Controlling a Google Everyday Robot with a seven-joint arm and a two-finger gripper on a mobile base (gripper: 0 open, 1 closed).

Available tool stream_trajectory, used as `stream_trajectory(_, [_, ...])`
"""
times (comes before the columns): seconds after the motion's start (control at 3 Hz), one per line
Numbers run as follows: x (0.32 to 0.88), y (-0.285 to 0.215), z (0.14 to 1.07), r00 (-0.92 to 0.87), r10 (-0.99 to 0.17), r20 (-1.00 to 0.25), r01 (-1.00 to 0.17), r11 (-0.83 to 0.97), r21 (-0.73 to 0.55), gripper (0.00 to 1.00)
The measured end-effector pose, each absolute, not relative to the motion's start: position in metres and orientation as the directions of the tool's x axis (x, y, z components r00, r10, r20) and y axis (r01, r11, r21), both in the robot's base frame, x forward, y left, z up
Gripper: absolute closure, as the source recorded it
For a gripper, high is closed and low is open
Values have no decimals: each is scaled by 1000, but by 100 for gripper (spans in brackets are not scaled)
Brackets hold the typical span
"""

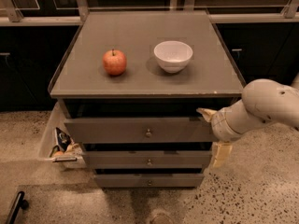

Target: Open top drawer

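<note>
Checking in: is the top drawer [140, 129] out yet?

— Barely: it sits centre frame, just proud of the two lower drawers [148, 160] (most of the pull is left to do). My gripper [214, 133] is at its right end; clenched or released, I cannot tell.

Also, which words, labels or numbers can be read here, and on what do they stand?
None can be read.
The apple, white bowl, top drawer and the hand at its right end show no text.
Packets in the bin left of the cabinet: any print is not legible.
</note>
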State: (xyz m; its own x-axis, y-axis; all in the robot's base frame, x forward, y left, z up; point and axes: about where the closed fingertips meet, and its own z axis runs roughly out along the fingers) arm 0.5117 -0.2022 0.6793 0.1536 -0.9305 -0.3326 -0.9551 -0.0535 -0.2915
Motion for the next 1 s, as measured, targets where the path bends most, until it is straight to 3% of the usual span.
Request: stream_trajectory(1.0, [549, -190, 667, 232, -896, -379, -918, -72, -390, 0])
